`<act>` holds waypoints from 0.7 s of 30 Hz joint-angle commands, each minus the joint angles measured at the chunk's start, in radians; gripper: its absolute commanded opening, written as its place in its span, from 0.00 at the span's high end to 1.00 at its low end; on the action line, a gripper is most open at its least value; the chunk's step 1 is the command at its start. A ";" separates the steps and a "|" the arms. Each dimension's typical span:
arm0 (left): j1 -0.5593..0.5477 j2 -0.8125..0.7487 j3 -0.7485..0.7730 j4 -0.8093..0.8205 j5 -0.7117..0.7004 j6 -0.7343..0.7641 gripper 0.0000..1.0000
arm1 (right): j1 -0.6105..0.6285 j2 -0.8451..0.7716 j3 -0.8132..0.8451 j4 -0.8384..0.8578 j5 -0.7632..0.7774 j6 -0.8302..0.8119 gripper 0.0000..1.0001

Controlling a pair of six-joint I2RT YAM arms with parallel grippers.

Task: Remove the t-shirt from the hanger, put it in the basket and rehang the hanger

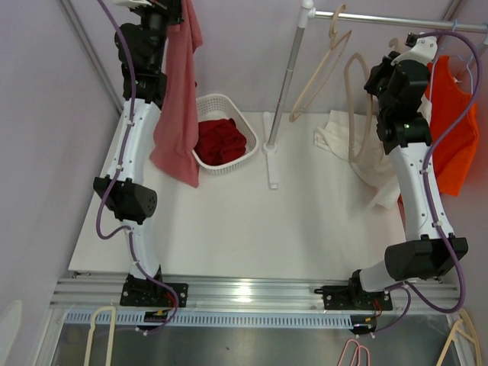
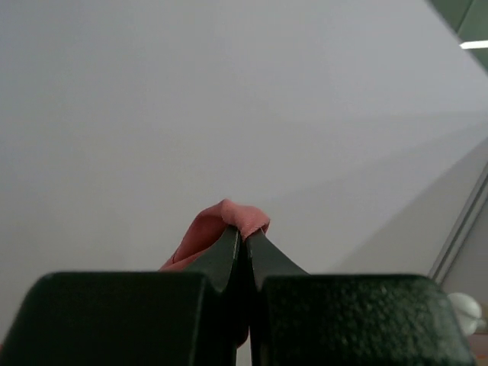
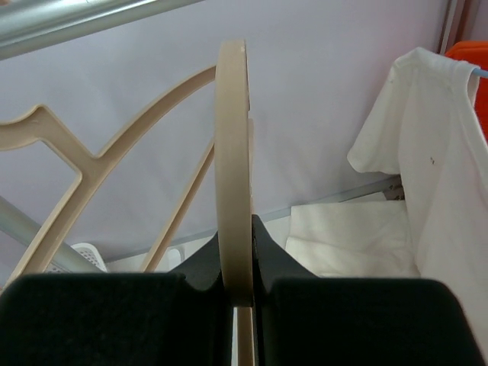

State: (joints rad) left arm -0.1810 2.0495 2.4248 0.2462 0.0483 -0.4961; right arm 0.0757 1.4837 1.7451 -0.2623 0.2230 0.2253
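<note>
Grip's thin: your left gripper (image 2: 244, 233) pinches 1 small fold of the pink t-shirt (image 1: 179, 114), dangling just left of the basket (image 1: 221, 165), so it could slip. Your right gripper (image 3: 238, 229), well right of the basket, clamps the hanger (image 3: 231, 114).

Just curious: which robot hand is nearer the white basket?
Left. The left gripper holds a pink t-shirt left of the basket; the right gripper clamps a hanger far right.

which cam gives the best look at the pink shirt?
Top external: the pink shirt hangs there at full length, with its hem beside the basket. The left wrist view shows only a small fold pinched in the left gripper. The right wrist view does not show it.
</note>
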 commanded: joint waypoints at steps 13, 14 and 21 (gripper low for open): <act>-0.009 0.017 0.056 0.254 -0.010 -0.185 0.99 | -0.008 0.058 0.064 0.092 -0.019 -0.037 1.00; -0.009 0.064 0.053 0.245 0.014 -0.217 0.99 | -0.010 0.055 0.051 0.095 -0.022 -0.038 1.00; -0.017 0.107 -0.151 0.020 -0.022 -0.222 0.99 | -0.016 0.014 0.047 0.067 -0.060 -0.037 1.00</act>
State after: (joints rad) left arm -0.1894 2.1407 2.3211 0.3798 0.0505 -0.6853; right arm 0.0654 1.5505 1.7863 -0.2268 0.1894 0.2043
